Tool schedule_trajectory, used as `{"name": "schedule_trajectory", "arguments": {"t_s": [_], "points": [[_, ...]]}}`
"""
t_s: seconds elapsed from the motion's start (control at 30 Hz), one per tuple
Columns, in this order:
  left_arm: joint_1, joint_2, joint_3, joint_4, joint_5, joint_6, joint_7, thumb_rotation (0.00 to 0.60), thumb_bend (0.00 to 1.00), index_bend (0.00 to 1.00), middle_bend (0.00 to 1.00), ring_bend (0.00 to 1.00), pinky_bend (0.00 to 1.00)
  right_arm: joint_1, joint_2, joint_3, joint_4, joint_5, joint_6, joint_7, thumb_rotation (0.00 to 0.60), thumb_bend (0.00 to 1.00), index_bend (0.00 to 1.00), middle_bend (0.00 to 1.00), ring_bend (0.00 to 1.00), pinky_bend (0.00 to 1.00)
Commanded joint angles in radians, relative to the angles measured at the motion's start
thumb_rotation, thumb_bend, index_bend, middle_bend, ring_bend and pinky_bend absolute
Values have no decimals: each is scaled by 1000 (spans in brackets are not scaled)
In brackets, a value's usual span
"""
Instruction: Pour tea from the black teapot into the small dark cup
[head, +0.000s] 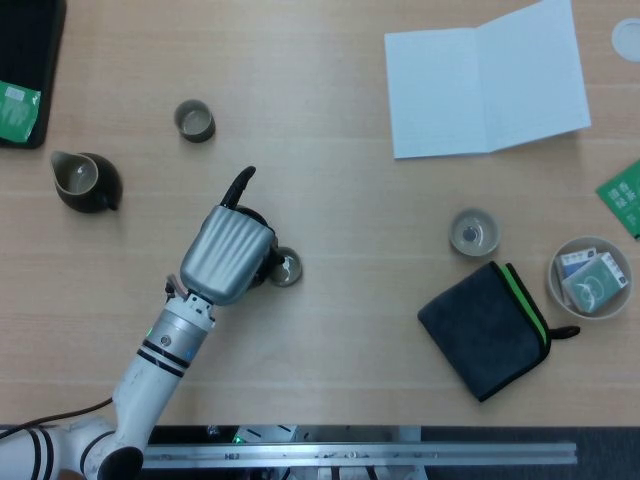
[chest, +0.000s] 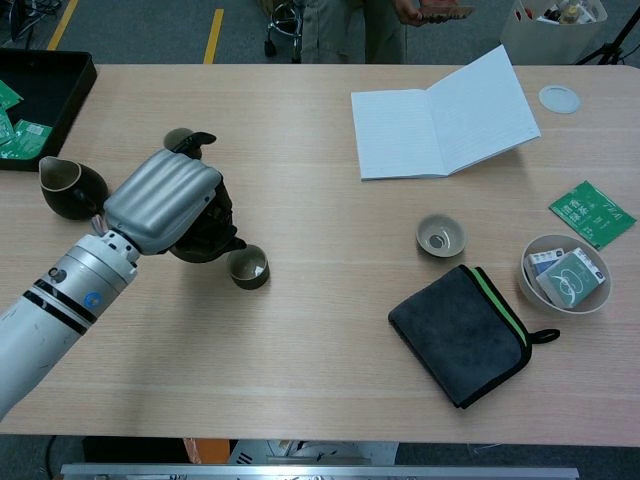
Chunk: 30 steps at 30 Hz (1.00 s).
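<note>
Left robot hand (chest: 165, 203) grasps the black teapot (chest: 208, 236) above the desk (chest: 320, 380), spout just beside the small dark cup (chest: 248, 267). Pouring well likely means tilting slowly, spout over the cup's mouth, teapot kept steady

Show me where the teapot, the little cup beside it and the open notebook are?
teapot (chest: 212, 238), chest view, its dark body below the hand
cup (chest: 248, 267), chest view, its inside
notebook (head: 485, 80), head view, near the centre fold
</note>
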Motion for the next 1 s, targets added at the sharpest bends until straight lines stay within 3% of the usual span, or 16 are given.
{"name": "schedule_trajectory", "arguments": {"t_s": [0.03, 1.0], "points": [[3, -6, 3, 10, 9, 6, 7, 600, 341, 961, 989, 792, 99, 0, -1, 0, 1, -1, 0, 0, 600, 9, 316, 374, 247, 184], [29, -61, 30, 112, 132, 62, 73, 600, 341, 959, 988, 791, 99, -2, -4, 0, 6, -4, 2, 8, 600, 9, 316, 374, 247, 183]]}}
